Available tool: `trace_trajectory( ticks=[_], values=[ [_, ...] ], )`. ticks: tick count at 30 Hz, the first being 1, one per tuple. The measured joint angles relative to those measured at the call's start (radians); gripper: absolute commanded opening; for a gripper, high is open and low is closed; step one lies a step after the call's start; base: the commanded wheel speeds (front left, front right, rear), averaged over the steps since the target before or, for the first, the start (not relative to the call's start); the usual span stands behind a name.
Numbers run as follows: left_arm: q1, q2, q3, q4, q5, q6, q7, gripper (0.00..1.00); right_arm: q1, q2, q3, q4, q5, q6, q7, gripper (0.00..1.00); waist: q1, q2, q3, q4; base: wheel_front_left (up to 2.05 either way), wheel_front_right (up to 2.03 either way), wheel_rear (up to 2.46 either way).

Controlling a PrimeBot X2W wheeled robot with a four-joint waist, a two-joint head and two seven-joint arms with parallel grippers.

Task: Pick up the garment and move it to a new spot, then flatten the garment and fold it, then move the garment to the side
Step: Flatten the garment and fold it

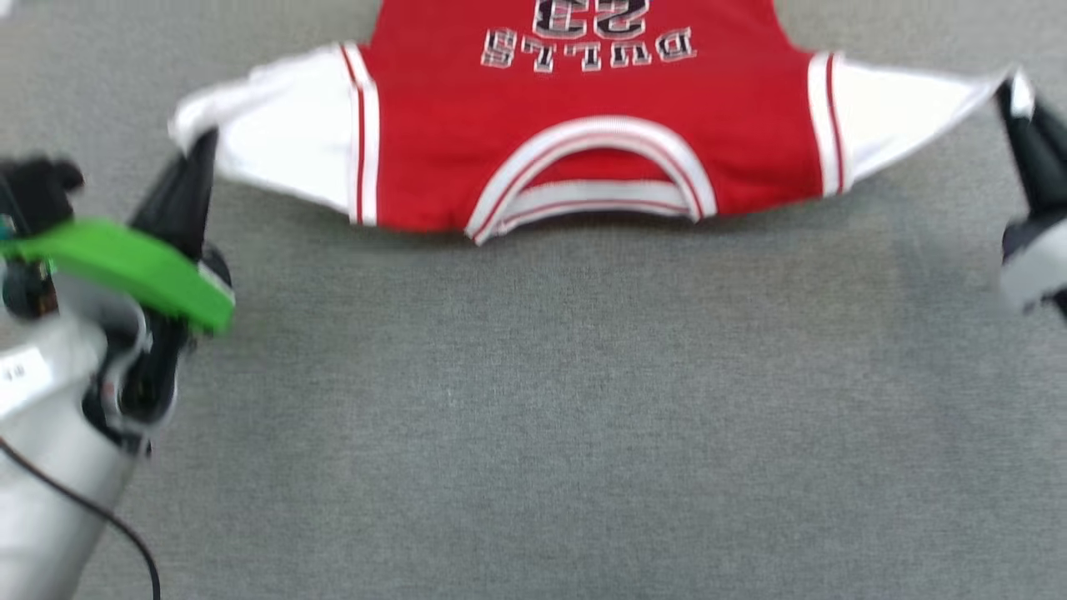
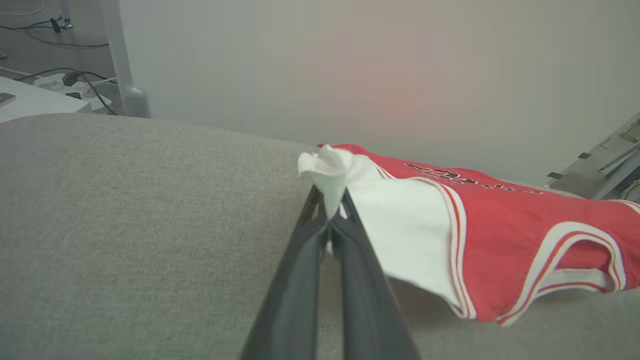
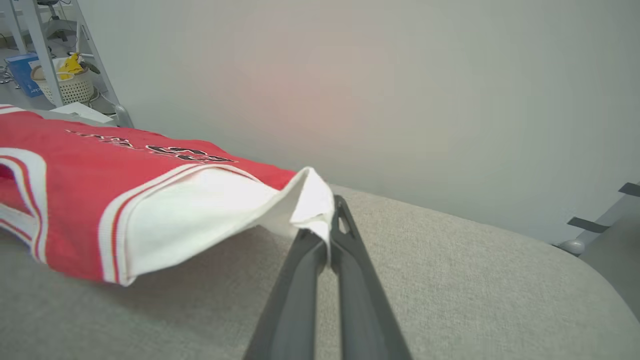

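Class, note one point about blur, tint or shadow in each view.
Head view: blur smears the left gripper and right gripper; the garment lettering is soft. Left wrist view: pinkish tint on the wall. Right wrist view: soft shadow under the sleeve.

On the left forearm (image 1: 42,483): pale silver-grey shell, small white label (image 1: 21,371), thin black cable (image 1: 137,546), flat bright-green plate (image 1: 125,267) across the wrist. Both the left gripper (image 1: 202,143) and right gripper (image 1: 1013,92): long tapering dark fingers (image 2: 295,290), cut-out slots near the tips; right wrist housing (image 1: 1029,271) pale grey.
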Motion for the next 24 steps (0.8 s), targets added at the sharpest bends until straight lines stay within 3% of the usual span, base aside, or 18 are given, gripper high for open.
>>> trace_trajectory(
  ticks=[12,13,24],
  values=[
    [0.389,0.008,-0.006,-0.063,-0.030,0.049,-0.019,0.00,0.427,0.018,-0.088,-0.035,-0.016,0.001,0.007,0.00,0.0000,0.0000,-0.180,0.007,0.00,0.00,0.00],
    [0.459,0.002,-0.012,-0.068,-0.031,0.066,-0.023,0.00,0.518,0.022,-0.119,-0.044,-0.032,0.001,0.015,0.00,0.0000,0.0000,-0.217,0.010,0.00,0.00,0.00],
    [0.654,-0.003,-0.051,-0.067,-0.060,0.091,-0.022,0.00,0.806,0.050,-0.201,-0.098,-0.039,0.001,0.144,0.00,0.0000,0.0000,-0.313,0.011,0.00,0.00,0.00]
  ],
)
